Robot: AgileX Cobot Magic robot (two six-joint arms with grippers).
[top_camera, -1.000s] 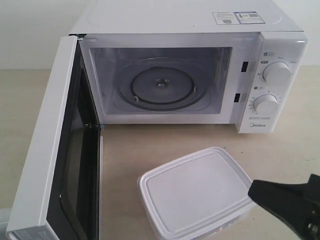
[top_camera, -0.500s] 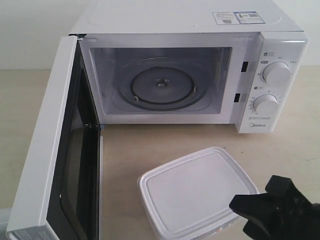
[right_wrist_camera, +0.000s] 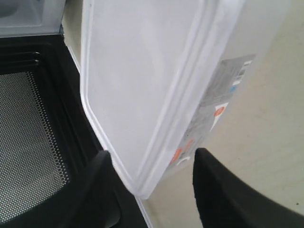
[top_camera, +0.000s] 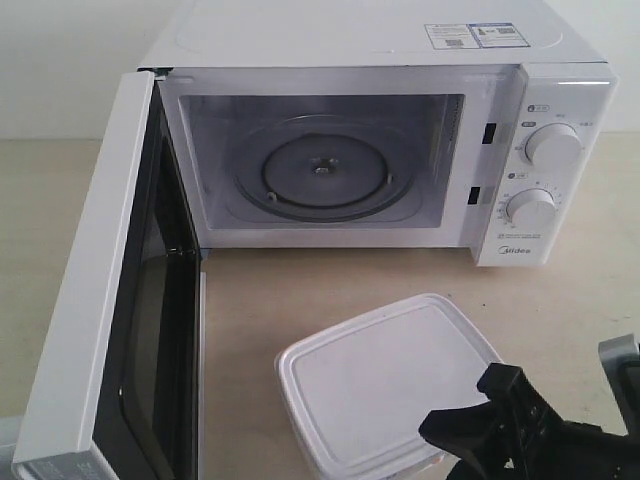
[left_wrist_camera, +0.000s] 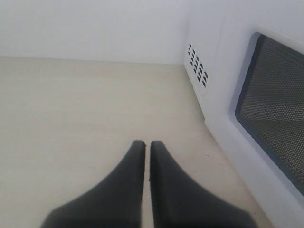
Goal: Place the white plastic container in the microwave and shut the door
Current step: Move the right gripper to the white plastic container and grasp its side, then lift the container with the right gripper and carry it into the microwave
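The white plastic container (top_camera: 380,380) sits lidded on the table in front of the microwave (top_camera: 380,40), whose door (top_camera: 90,300) stands swung wide to the left. The glass turntable (top_camera: 322,175) is bare. My right gripper (top_camera: 470,418) is at the container's near right corner. In the right wrist view that gripper (right_wrist_camera: 153,154) is open, with the corner of the container (right_wrist_camera: 142,71) and its red-printed label (right_wrist_camera: 223,95) between the fingers, not pinched. My left gripper (left_wrist_camera: 146,143) is shut on nothing, well above the table beside the door's outer face (left_wrist_camera: 266,109).
Two round knobs (top_camera: 553,145) (top_camera: 530,207) sit on the microwave's right panel. The open door's black inner frame (right_wrist_camera: 28,142) lies just past the container in the right wrist view. Beige tabletop (top_camera: 300,280) runs between the microwave and the container.
My right gripper has moved left and lower along the front edge, from beside the container to around its near right corner. The container, microwave and door have not moved.
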